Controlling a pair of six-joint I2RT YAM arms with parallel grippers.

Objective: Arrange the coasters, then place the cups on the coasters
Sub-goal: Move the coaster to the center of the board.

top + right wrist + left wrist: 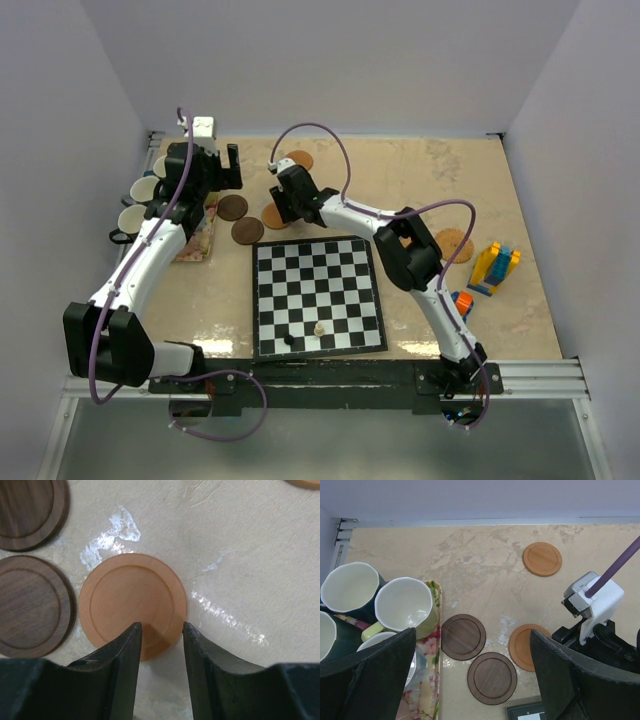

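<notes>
Step in hand: arranging the coasters. No cup stands on a disc yet, so the task looks to be in its first half.
Right gripper (161, 627): jaws partly apart, nothing clasped between them, tips set over the near rim of a tan coaster (132, 600) in the middle of the wrist view. Whether the tips press on the wood cannot be told.
Right arm (400, 235): stretched from its base at lower right, across the upper right corner of the chessboard (318, 297), with the wrist pitched down at upper centre of the overhead frame.
Coasters nearby: two dark coasters (463, 636) lie almost touching each other at lower centre of the left wrist view, just left of the tan one. Another tan disc (542, 558) sits apart at upper right. A fifth (454, 243) lies at the right of the overhead frame, near the toy blocks (495, 268).
Left gripper (472, 655): fully released and holding nothing.
Left arm (150, 245): reaches up the left side of the overhead frame, its gripper above the edge of the floral mat (434, 690).
Cups: clustered at left of the left wrist view, on and beside the mat. The pale green cup (405, 605) is in front and a dark blue cup (350, 590) is behind it.
Next move, as judged: the disc is thin and lies flat, so it calls for a careful pinch at the rim or a pressed slide. It must also move clear of the dark pair, leaving room for a cup on each.
</notes>
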